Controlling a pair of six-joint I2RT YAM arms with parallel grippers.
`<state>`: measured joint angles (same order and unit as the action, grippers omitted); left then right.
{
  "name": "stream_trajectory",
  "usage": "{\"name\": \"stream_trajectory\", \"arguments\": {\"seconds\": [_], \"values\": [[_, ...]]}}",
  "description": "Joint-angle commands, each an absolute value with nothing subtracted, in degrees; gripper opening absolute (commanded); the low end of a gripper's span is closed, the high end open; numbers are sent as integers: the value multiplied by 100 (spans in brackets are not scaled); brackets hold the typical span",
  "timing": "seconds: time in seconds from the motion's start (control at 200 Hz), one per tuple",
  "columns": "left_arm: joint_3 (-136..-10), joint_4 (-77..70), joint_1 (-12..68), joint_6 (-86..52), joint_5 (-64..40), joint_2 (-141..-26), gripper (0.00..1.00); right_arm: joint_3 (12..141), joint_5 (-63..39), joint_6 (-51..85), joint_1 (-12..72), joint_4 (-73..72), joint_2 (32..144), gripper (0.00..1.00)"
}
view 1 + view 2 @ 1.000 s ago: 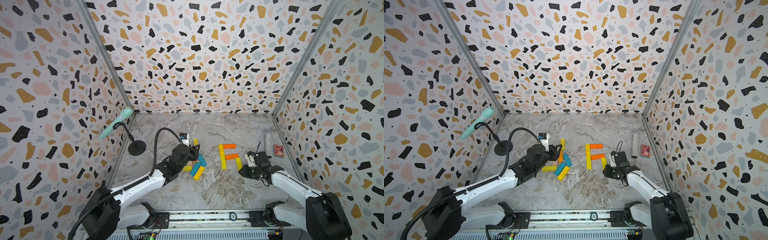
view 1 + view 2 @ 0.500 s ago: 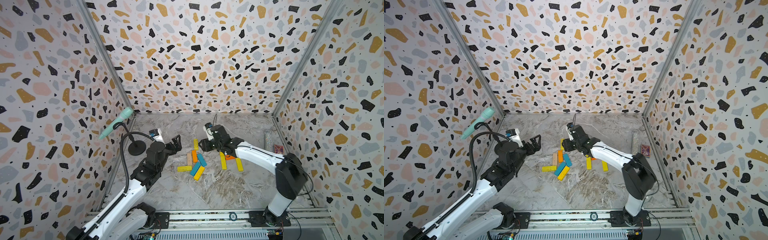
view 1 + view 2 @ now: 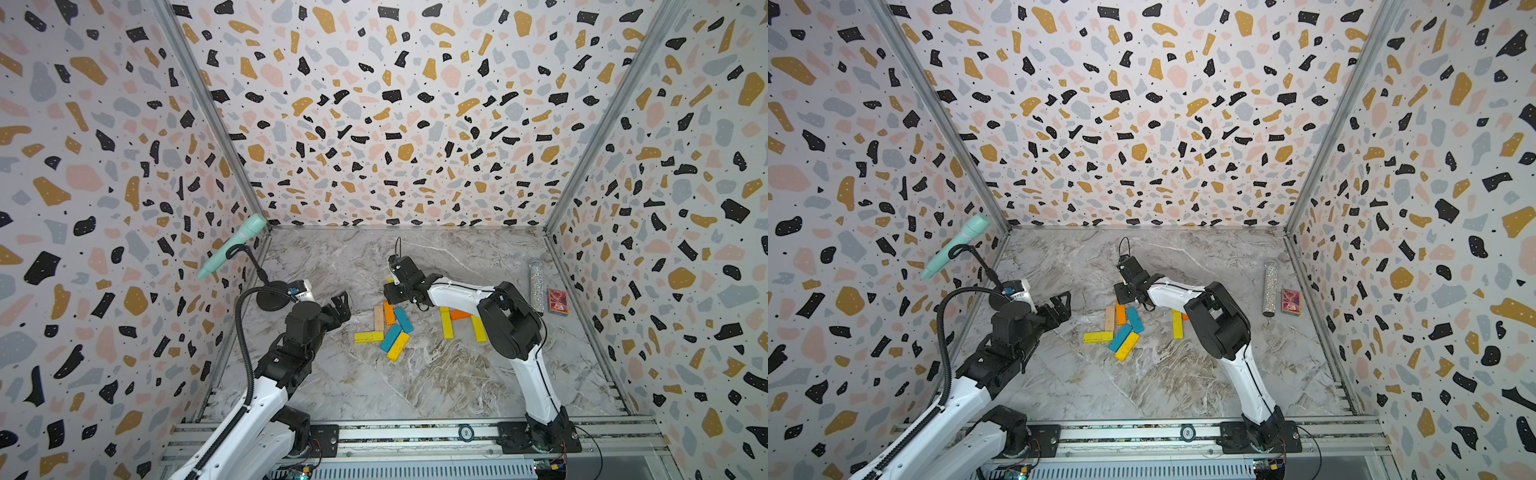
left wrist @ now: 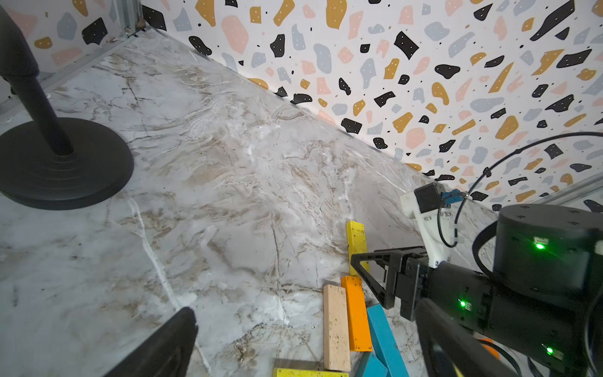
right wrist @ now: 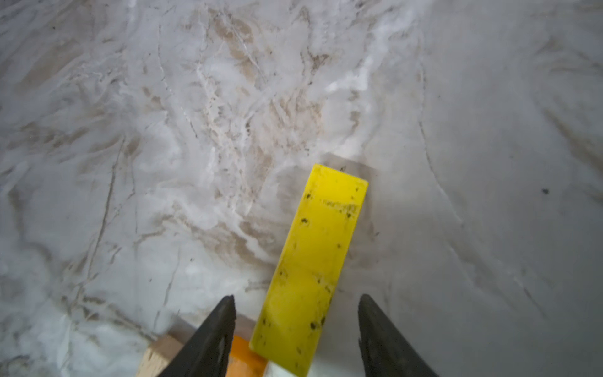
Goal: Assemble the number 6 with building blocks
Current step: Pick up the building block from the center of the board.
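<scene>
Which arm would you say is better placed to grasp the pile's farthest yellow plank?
Right: the right gripper straddles the yellow plank with open jaws; the left gripper hangs open, apart from the pile.

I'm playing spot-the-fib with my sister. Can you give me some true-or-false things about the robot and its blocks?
1. The left gripper is open and holds nothing. True.
2. The right gripper is clamped shut on a block. False: its jaws are open on either side of a yellow block, with gaps on both sides.
3. The pale block lies right beside an orange block. True.
4. The 6 is finished. False: only a few blocks are laid, and the loop isn't closed.
5. The red box sits in the block pile. False: it lies near the right wall, beside a glittery tube.
</scene>
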<state>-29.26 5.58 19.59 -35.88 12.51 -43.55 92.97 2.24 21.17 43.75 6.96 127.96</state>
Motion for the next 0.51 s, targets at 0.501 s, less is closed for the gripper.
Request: {"name": "stream_trajectory", "arguments": {"seconds": [0.501], "values": [[-2946, 537, 1929, -3634, 1204, -4162, 100, 10086, 23, 1720, 4130, 1409, 13187, 39]]}}
